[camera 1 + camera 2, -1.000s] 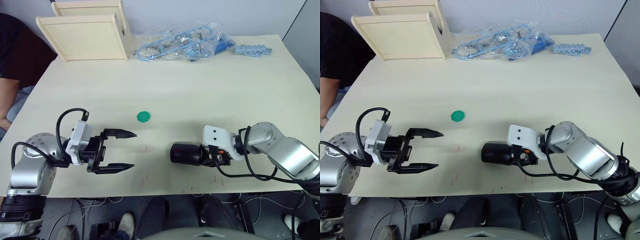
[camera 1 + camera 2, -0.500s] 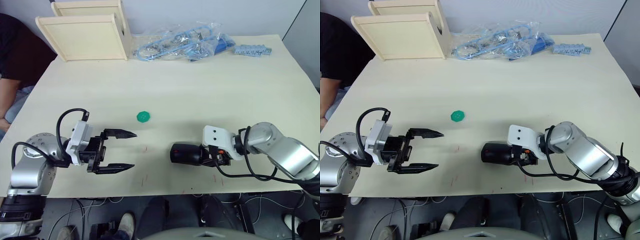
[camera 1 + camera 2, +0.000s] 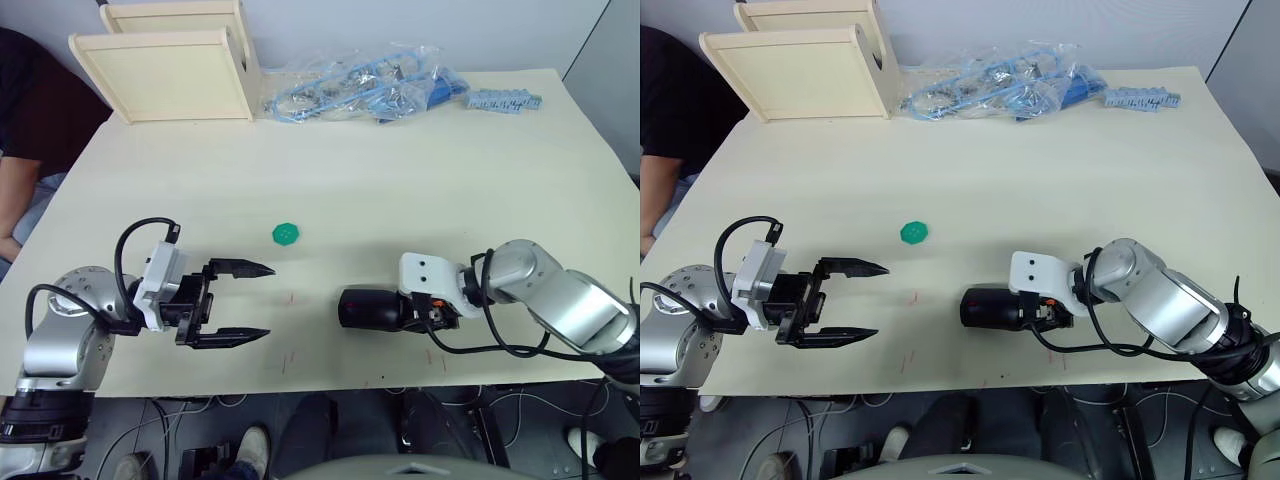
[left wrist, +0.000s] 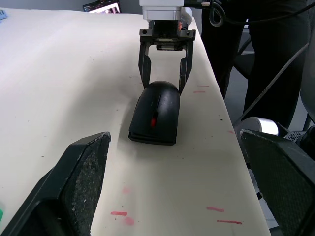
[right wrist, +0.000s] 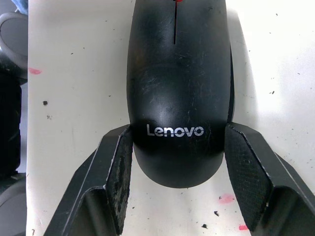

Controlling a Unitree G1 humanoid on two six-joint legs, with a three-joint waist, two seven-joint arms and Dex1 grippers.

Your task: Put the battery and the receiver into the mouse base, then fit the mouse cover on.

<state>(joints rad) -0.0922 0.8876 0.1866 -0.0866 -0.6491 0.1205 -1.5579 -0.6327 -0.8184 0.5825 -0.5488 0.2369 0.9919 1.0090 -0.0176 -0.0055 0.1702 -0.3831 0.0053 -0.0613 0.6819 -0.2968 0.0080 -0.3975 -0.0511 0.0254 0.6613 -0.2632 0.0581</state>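
Note:
The mouse cover (image 5: 174, 88), glossy black with a pale logo, sits on top of the mouse base as one closed mouse (image 3: 368, 308) lying on the table near the front edge. The base shows just as a dark rim under the cover (image 4: 151, 139). A red strip marks the mouse's front. My right gripper (image 5: 177, 135) is shut on the rear end of the mouse, one finger (image 5: 115, 167) pressed on each side. The battery and the receiver are hidden. My left gripper (image 3: 270, 301) stands open to the left of the mouse, a hand's width away, holding nothing.
A round green disc (image 3: 286, 233) lies between the arms, farther back. A pale wooden rack (image 3: 170, 70) and a clear bag of blue parts (image 3: 370, 85) stand along the far edge. A person's arm (image 3: 15, 190) shows at the left. Red marks dot the table (image 3: 400, 190) near the front.
My right gripper has hardly moved with the mouse between its fingers. The left arm has barely moved.

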